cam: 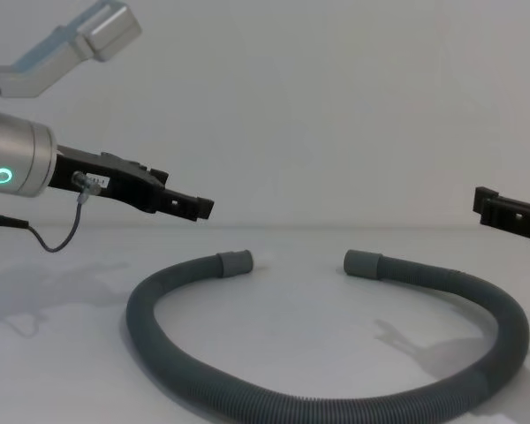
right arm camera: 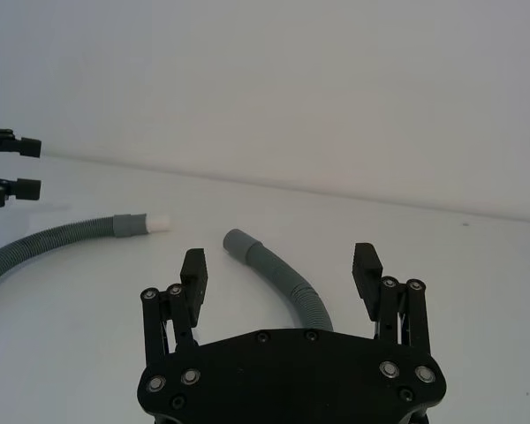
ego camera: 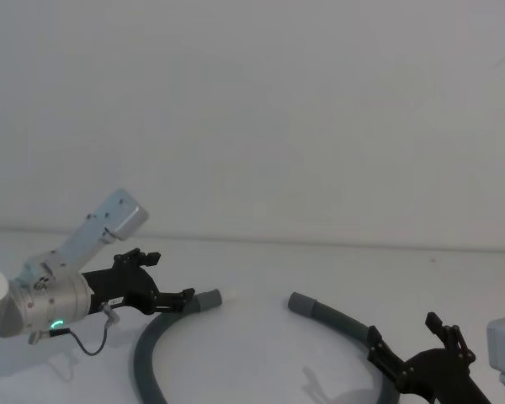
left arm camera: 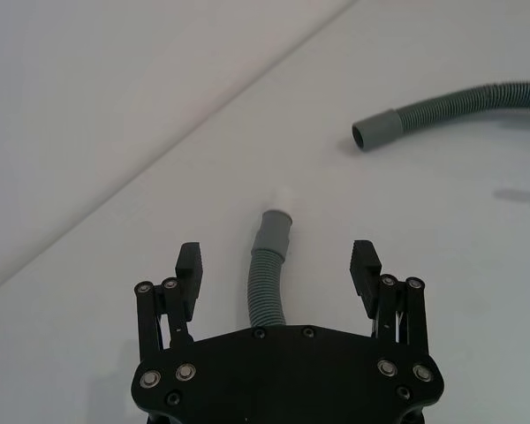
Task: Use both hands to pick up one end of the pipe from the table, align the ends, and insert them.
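The pipe (cam: 336, 408), a dark grey corrugated hose, lies in a loop on the white table (ego camera: 252, 353). Its two ends face each other across a gap. One cuff (ego camera: 209, 300) (cam: 237, 262) (left arm camera: 272, 231) has a whitish tip; the other cuff (ego camera: 301, 303) (cam: 362, 262) (right arm camera: 241, 242) is plain. My left gripper (ego camera: 167, 276) (left arm camera: 276, 261) (cam: 194, 207) hangs open above the hose, just behind the tipped cuff. Over the hose behind the plain cuff, my right gripper (ego camera: 406, 330) (right arm camera: 280, 261) (cam: 490, 205) is also open. Neither gripper touches the hose.
A thin black cable (ego camera: 88, 345) (cam: 57, 238) droops from my left wrist toward the table. A plain pale wall rises behind the table's far edge. Bare white table lies inside the hose loop and beyond the two cuffs.
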Robot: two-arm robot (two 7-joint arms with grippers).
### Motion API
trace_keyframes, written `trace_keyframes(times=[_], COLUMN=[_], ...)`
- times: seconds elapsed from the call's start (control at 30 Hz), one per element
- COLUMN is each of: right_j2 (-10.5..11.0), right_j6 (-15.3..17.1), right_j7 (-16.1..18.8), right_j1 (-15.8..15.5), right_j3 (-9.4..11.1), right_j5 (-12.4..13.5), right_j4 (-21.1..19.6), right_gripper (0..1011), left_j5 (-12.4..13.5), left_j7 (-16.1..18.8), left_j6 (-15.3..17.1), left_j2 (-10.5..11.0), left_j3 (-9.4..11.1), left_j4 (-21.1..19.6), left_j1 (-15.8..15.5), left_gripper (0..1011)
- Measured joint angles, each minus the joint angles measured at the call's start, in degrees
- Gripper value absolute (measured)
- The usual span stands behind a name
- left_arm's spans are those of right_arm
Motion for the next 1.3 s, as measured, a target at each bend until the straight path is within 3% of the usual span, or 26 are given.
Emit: trace_keyframes(times=[0.6,0.97,1.3], right_j2=[0.0,0.0,0.0], right_j6=[0.0,0.0,0.0], right_j7=[0.0,0.0,0.0], right_j1=[0.0,0.0,0.0], right_j3=[0.0,0.0,0.0], right_j5=[0.0,0.0,0.0], right_j4=[0.0,0.0,0.0], right_gripper=[1003,1003,1003], left_j5=[4.8,5.8,5.1], left_j7=[-4.5,-5.0,-5.0], left_j6=[-0.8,-2.4,-4.8], left_j2=[-2.1,-4.1,-7.1], left_j3=[4.9,5.4,4.3], left_j4=[8.4,12.9,18.5], left_j1=[-7.0,-8.8,-9.8], left_gripper=[1002,1002,1002])
